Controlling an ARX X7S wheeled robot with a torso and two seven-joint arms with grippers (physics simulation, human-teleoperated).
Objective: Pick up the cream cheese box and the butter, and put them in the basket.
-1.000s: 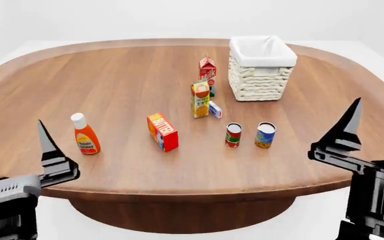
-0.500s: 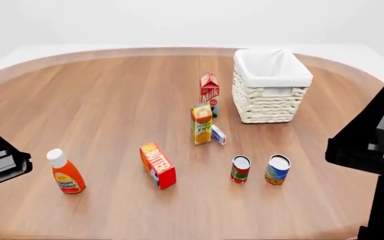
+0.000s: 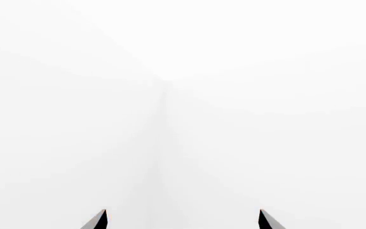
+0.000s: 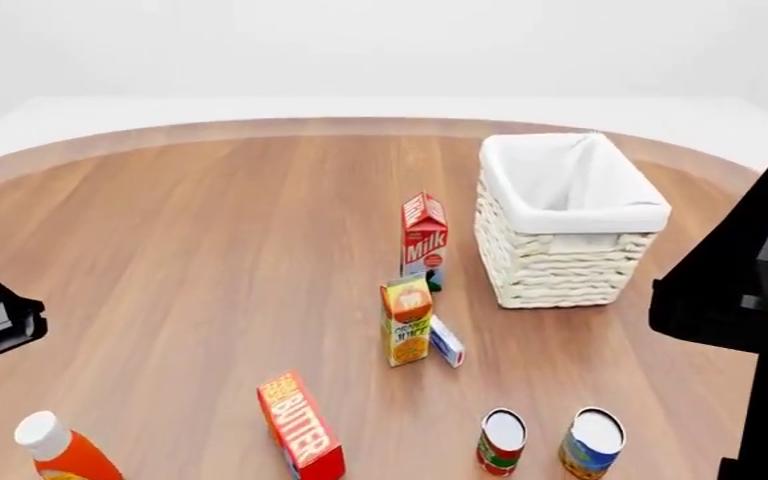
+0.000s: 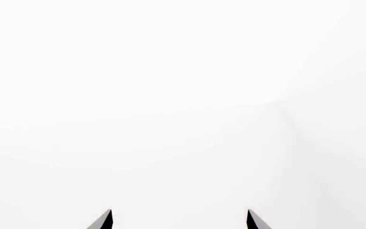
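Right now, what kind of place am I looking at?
Probably a simulated test room, not a real kitchen: one wooden table against bare white surroundings, with groceries like a milk carton beside a wicker basket.

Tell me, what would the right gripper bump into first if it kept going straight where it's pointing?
Probably nothing nearby: past the right gripper, its wrist view shows only blank white background. How far off that is can't be judged.

Wooden table (image 4: 197, 260), rounded edge, warm brown grain, filling most of the head view. White floor showing beyond its far rim, upper frame. Plain white walls meeting at a faint corner. Even, diffuse lighting.
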